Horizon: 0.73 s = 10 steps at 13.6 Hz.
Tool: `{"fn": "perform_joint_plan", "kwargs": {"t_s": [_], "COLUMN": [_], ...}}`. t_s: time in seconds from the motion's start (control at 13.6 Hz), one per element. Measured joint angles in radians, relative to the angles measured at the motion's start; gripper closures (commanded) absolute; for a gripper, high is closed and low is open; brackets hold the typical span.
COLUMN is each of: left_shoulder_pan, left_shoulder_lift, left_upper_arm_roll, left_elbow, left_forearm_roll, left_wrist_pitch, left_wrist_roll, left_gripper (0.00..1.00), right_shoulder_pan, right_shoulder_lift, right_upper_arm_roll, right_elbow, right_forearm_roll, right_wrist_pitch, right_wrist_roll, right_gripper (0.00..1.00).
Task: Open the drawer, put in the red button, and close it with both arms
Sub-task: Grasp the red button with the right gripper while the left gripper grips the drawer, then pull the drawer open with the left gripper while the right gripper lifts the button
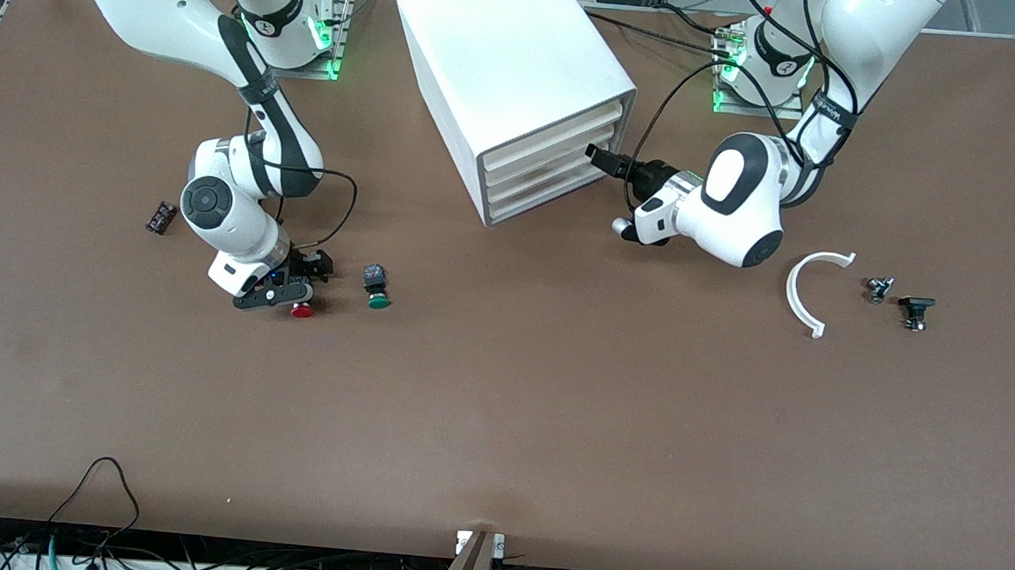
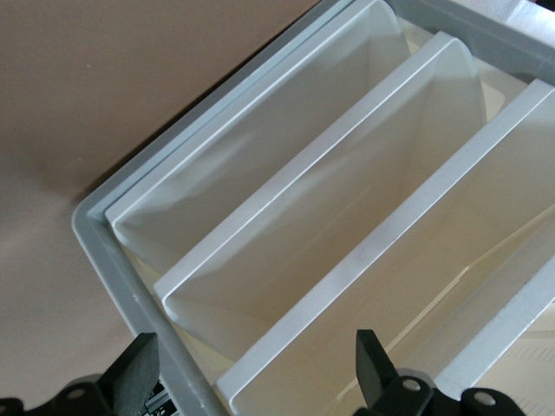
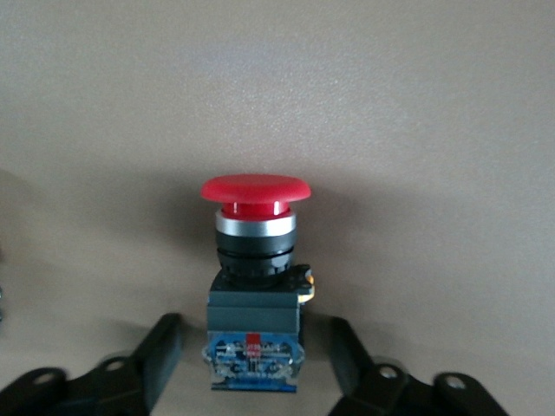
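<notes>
Drawers all shut, both arms lining up

Cabinet (image 1: 520, 83) is the landmark here. All four drawers look pushed in, so I'd say it's the very first step: getting one open. Left gripper (image 1: 599, 158) sits right at the cabinet's front, level with the upper drawers, jaws spread; in the left wrist view the fingertips (image 2: 375, 354) straddle a drawer (image 2: 347, 295) edge without clamping it. Can't tell if they touch.

Red button (image 1: 301, 310) lies on the table, well off from the cabinet toward the right arm's end and nearer the camera, with the green button (image 1: 376, 295) just beside it. Right gripper (image 1: 296, 283) is down at the red one, jaws spread either side of its black body, not pinching yet.

Next, I reckon: left hooks a drawer front and pulls straight out, while right closes on the body squarely.
</notes>
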Motion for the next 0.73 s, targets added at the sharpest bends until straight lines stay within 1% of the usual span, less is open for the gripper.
{"fn": "perform_joint_plan", "kwargs": {"t_s": [0.07,0.15,0.29,0.37,0.44,0.51,0.73], "left_shoulder_pan": [0.0,0.001,0.0,0.0,0.0,0.0,0.001], "left_shoulder_lift": [0.0,0.0,0.0,0.0,0.0,0.0,0.0], "left_upper_arm_roll": [-0.007,-0.019,-0.056,-0.076,-0.091,-0.095,-0.096], "left_elbow": [-0.007,-0.017,-0.037,-0.047,-0.056,-0.059,-0.063], "left_forearm_roll": [-0.012,-0.022,-0.034,-0.044,-0.056,-0.061,-0.064], "left_wrist_pitch": [0.01,0.031,0.091,0.116,0.134,0.149,0.152], "left_wrist_roll": [0.0,0.002,0.003,0.003,0.003,0.003,0.027], "left_gripper": [0.01,0.01,0.03,0.1,0.35,0.99,1.0], "right_shoulder_pan": [0.0,0.0,0.0,0.0,0.0,0.0,0.0], "right_shoulder_lift": [-0.004,-0.007,-0.013,-0.012,-0.013,-0.014,-0.042], "right_upper_arm_roll": [0.0,0.0,0.001,0.002,0.002,0.002,0.002], "right_elbow": [0.001,0.003,0.016,0.034,0.057,0.082,0.14], "right_forearm_roll": [0.0,0.0,0.0,0.0,0.0,0.0,0.0], "right_wrist_pitch": [0.0,-0.001,-0.024,-0.046,-0.073,-0.095,-0.132], "right_wrist_roll": [0.0,-0.001,-0.001,-0.001,-0.002,-0.002,-0.009], "right_gripper": [0.82,0.86,0.88,0.88,0.88,0.88,0.88]}}
